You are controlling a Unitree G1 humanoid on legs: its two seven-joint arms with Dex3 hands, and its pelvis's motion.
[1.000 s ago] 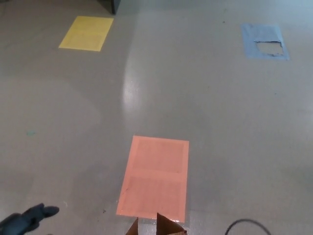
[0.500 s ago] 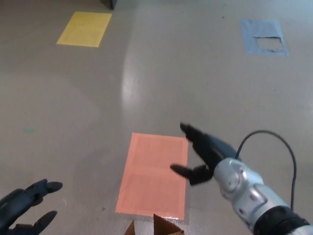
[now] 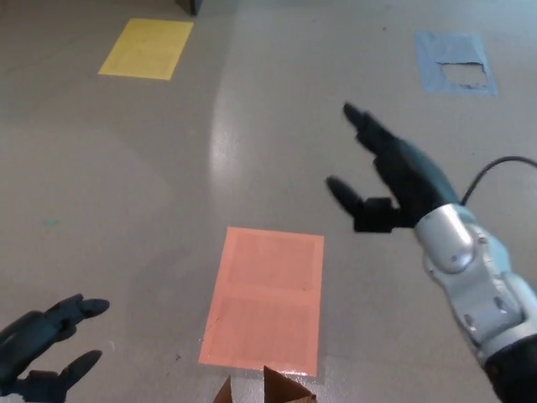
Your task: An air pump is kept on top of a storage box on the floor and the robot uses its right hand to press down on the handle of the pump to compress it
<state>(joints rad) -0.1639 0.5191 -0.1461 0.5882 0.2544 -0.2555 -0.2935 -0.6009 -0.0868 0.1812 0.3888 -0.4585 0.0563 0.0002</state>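
Since half a second ago the right hand (image 3: 390,180) has risen from over the orange floor rectangle (image 3: 264,300) toward the centre-right of the frame, and it now hangs over bare grey floor (image 3: 126,185) above that rectangle's upper right corner. We see its fingers apart and holding nothing, one finger (image 3: 362,123) stretched toward the top of the frame and the thumb (image 3: 340,191) sticking out to picture left. The silver forearm (image 3: 474,281) runs down to the lower right edge, with a black cable (image 3: 495,165) looping off its upper side. The left hand (image 3: 40,344) sits in the lower left corner much where it was, fingers spread and empty, partly cut by the frame edge. We cannot find the air pump or its handle in this view. At the bottom edge, just below the orange rectangle, a brown cardboard piece (image 3: 277,388) pokes in; it may be flaps of the storage box, but too little shows to be sure. A yellow rectangle (image 3: 147,49) lies in the upper left and a blue patch (image 3: 453,63) with a torn pale spot in the upper right, both well apart from either hand.
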